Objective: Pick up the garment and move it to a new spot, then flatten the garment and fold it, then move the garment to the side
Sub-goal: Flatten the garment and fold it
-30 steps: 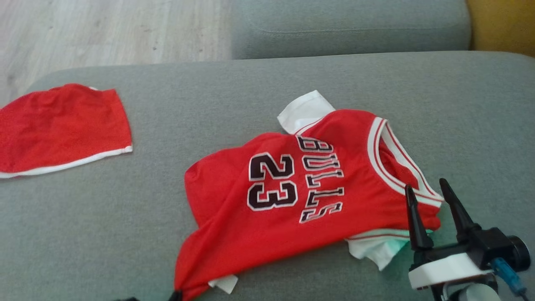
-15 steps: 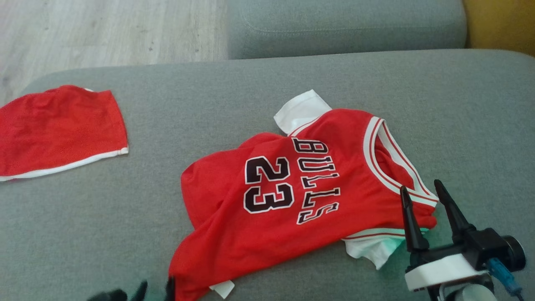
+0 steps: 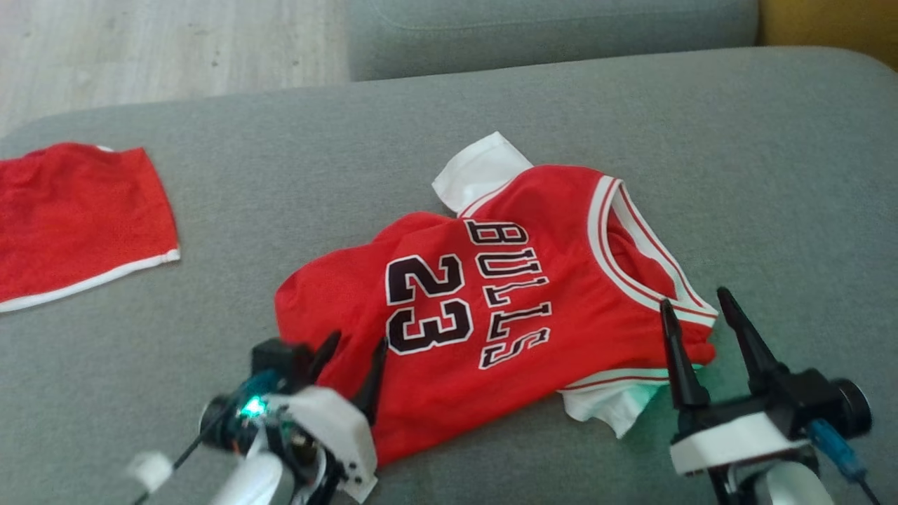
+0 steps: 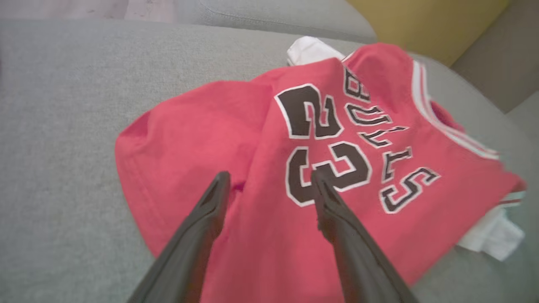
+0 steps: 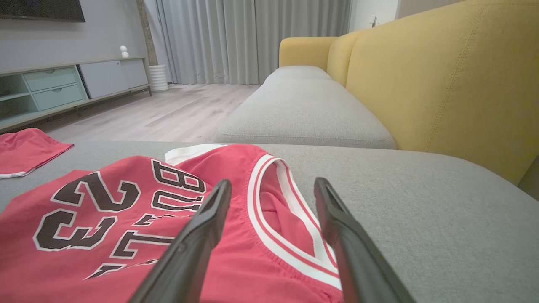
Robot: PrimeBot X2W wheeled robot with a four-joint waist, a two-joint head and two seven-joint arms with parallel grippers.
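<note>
We see a red jersey (image 3: 491,308) lying rumpled on the grey sofa seat (image 3: 140,393), about the middle of the head view. Its printed side is up, showing the number 23 and the word BULLS in dark letters. The neck opening, edged with white stripes, points toward three o'clock and the hem end toward eight o'clock. White cloth (image 3: 477,172) pokes out from under the jersey at twelve o'clock and again at five o'clock.

Our left gripper (image 3: 359,339) is at eight o'clock from the jersey's middle, over the hem end. Its two dark fingers stand wide apart with nothing between them. In the left wrist view their tips lie over the red fabric beside the number; we cannot tell whether they touch it.

Our right gripper (image 3: 692,297) is at four o'clock from the jersey's middle, by the neck opening. Its fingers are also spread wide and hold nothing. In the right wrist view the striped collar runs between them.

Red shorts (image 3: 77,217) with a white hem lie flat on the same seat at nine o'clock, well apart from the jersey. Beyond the seat we see pale wooden floor (image 3: 175,42) at eleven o'clock, a second grey cushion (image 3: 547,35) at twelve o'clock and a yellow backrest (image 3: 828,21) at one o'clock.
</note>
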